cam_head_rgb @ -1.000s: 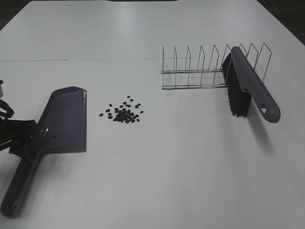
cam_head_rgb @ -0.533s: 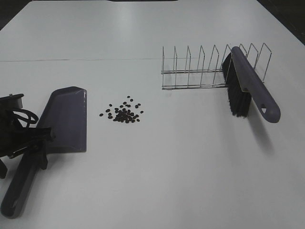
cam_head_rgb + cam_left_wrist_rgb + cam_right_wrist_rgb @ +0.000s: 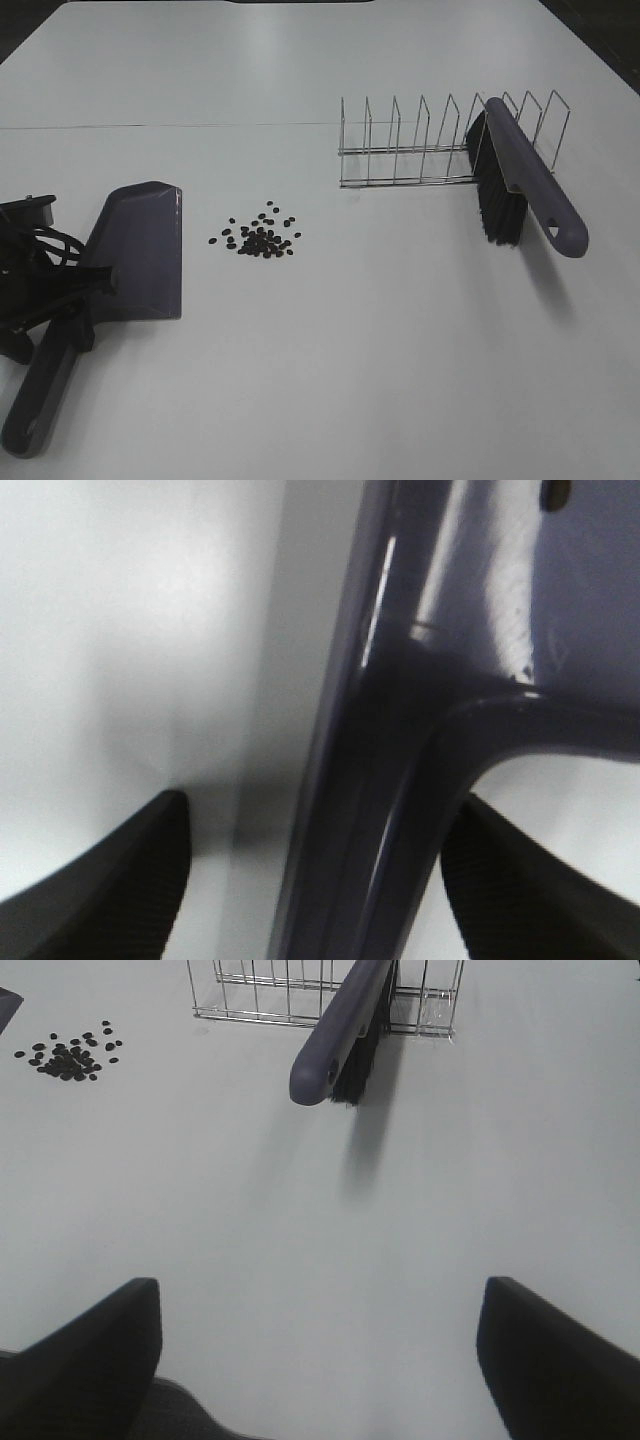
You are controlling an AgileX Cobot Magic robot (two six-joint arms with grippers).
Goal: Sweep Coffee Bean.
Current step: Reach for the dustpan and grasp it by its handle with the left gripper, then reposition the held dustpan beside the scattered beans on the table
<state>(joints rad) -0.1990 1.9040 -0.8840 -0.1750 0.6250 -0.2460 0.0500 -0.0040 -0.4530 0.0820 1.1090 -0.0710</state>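
Observation:
The coffee bean cluster lies on the white table just right of a purple-grey dustpan; the beans also show in the right wrist view. My left gripper sits over the neck of the dustpan handle. Its fingers straddle the handle, and a strip of table shows between one finger and the handle, so it is open. A purple brush with black bristles leans in a wire rack. My right gripper is open and empty, well short of the brush.
The wire rack stands at the back right with several upright dividers. The dustpan handle's end reaches toward the table's front left edge. A thin seam runs across the table behind the beans.
My left gripper has moved in over the dustpan's handle neck, and its fingers have drawn closer together. The beans, brush, rack and dustpan have not moved.

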